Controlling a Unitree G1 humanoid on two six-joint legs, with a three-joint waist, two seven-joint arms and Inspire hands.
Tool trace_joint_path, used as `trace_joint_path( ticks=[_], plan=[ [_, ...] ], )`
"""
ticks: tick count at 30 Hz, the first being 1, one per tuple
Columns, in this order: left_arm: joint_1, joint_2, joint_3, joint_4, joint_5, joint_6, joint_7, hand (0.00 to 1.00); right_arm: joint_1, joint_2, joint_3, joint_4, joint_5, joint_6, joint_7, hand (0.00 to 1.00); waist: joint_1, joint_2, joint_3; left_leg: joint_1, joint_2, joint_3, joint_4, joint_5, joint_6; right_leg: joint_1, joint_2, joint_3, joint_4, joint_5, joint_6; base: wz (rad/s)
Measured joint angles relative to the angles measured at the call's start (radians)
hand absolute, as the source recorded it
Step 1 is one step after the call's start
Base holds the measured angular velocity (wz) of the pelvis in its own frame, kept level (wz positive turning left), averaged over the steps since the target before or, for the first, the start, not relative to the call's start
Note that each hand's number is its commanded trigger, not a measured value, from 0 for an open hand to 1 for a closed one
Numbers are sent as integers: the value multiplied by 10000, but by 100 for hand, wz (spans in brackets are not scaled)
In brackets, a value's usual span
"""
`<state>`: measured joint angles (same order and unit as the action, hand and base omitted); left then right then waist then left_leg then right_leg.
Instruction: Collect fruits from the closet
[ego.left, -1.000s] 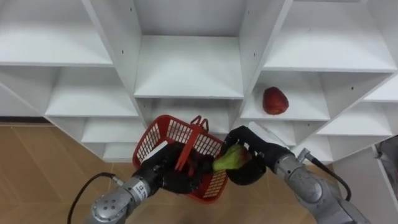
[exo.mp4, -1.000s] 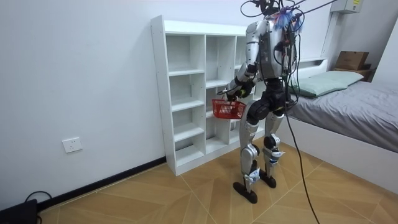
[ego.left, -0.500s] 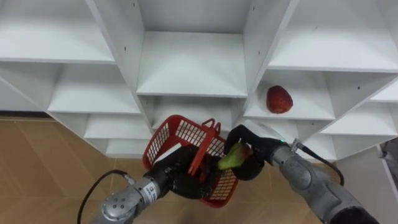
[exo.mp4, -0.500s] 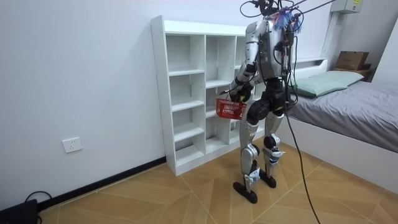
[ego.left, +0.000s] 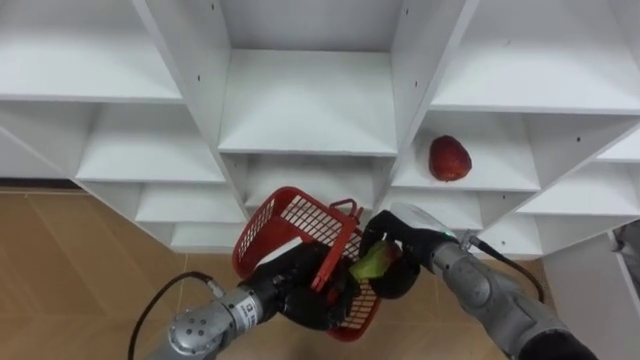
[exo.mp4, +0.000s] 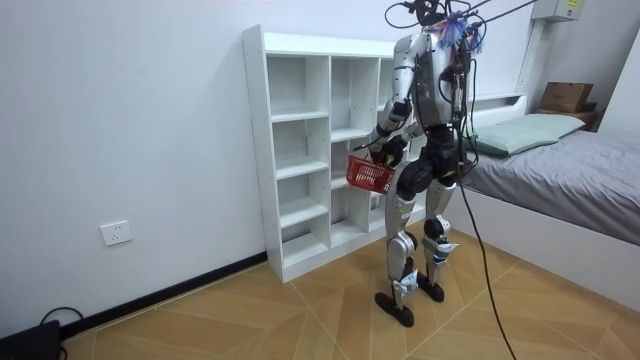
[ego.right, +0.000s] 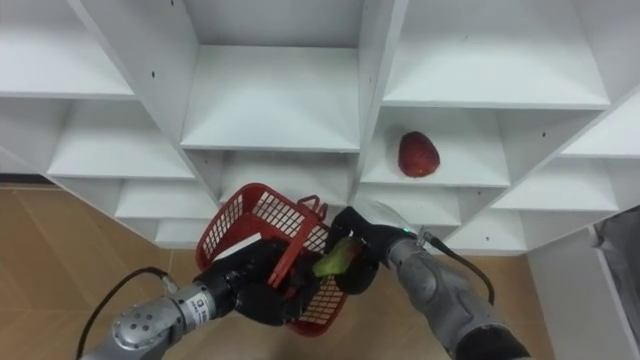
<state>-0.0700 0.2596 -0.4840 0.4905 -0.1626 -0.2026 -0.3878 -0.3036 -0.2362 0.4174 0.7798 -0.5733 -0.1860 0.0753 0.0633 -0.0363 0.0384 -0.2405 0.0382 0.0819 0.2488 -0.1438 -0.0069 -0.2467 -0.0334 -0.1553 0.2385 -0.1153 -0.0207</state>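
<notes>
left hand (ego.left: 298, 296): low, left of centre, fingers curled round the red handle (ego.left: 334, 250) of the basket (ego.left: 272, 212). It carries the basket tilted, in front of the lower shelves.
basket: red plastic mesh, open top facing up and toward the closet (ego.left: 308, 100). Probably light and a bit flexible, and it swings on the handle, so a drop from height could rock it.
basket contents: cannot tell; the tilt and the left hand hide most of the inside, and no fruit shows through the mesh.
green fruit (ego.left: 372, 262): elongated, yellow-green, at the basket's right rim, not inside yet.
green fruit handling: judged light and firm with smooth skin, so a bit slippery. A wrap round the thick middle is the right hold. Lower it in rather than drop it, since it may bruise.
right hand (ego.left: 402, 282): just right of the basket, fingers wrapped round the green fruit.
red fruit (ego.left: 449, 159): alone on a shelf in the closet's right column, upper right of both hands and well apart from them. It sits toward the left side of its compartment.
red fruit handling: rounded and glossy, likely light, and could roll if nudged. Take it from the front with fingers over the top and thumb underneath.
other compartments: white, open-fronted, nothing visible in them.
progress: one fruit about to go in and one left on the shelf, as I read it.
</notes>
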Motion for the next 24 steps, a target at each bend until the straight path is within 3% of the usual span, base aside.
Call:
trace_joint_path(
  ticks=[7, 8, 9, 10, 14, 24],
  plan=[
    [-165, 24, -107, 0, 1, 2, 1, 100, -34, 0, 271, 168, 18, 5, -136, 100, 80, 26, -8, -15, 2, 4, 6, 0, 0, -18, 5, 0, -11, 0, 0, 0],
    [-175, 23, -109, 0, 2, 3, 1, 100, -89, 6, 330, 314, 19, 5, -178, 60, 96, 36, -9, -15, 2, 5, 10, 0, 0, -17, 5, 1, -11, 0, 0, 0],
    [-185, 20, -120, 0, 2, 4, 3, 100, -97, 6, 334, 337, 25, 9, -183, 34, 106, 45, -5, -18, 2, 4, 13, 0, 0, -17, 5, 2, -13, 0, 0, 0],
    [-189, 19, -139, 0, 2, 8, 5, 100, -99, 9, 348, 337, 59, 9, -201, 0, 117, 66, -8, -26, 2, 0, 22, 0, 0, -16, 5, 0, -13, 0, 0, 0],
    [-216, -7, -322, 2, 1, 9, 45, 100, -180, 11, 370, 420, 147, 18, -325, 0, 113, 184, -23, -27, -1, -23, 31, 0, 0, 5, -1, -30, -12, 0, 0, 1],
    [-224, -204, -296, 13, -9, 114, 161, 100, -297, 219, 377, 551, 158, 23, -498, 0, -44, 195, -25, -24, 5, -20, 52, 1, -1, 24, -7, -63, -17, 3, -3, 0]
  ],
)
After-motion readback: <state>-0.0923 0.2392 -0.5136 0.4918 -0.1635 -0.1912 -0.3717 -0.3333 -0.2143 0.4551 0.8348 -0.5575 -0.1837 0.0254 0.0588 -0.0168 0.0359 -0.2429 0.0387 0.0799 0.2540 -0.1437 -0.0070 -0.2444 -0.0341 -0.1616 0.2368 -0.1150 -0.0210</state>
